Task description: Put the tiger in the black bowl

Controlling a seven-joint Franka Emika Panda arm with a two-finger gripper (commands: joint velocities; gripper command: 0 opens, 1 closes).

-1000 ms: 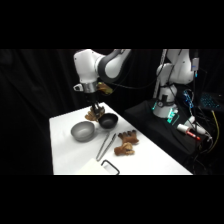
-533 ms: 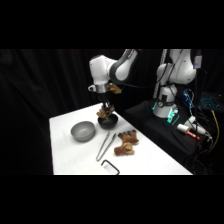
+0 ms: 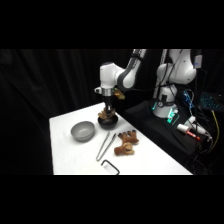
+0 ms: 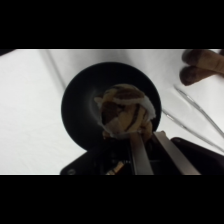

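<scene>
The tiger [image 4: 124, 111], a tan plush with dark stripes, hangs between my fingers right over the middle of the black bowl [image 4: 80, 107]. In the side view my gripper [image 3: 107, 107] comes straight down over the black bowl [image 3: 107, 121] at the table's far side, with the tiger [image 3: 107, 111] just above the rim. The gripper [image 4: 145, 137] is shut on the tiger. Whether the toy touches the bowl's bottom I cannot tell.
A grey bowl [image 3: 82, 131] stands left of the black one. Metal tongs [image 3: 106, 145] lie in front of it, and a reddish-brown plush animal [image 3: 125, 142] lies to their right. A small black object [image 3: 110, 167] sits near the front edge. The plush [image 4: 200, 65] and tongs [image 4: 195, 115] also show at the wrist view's right.
The arm has carried the tiger to the right and lowered it, from just behind and left of the black bowl to just over it.
</scene>
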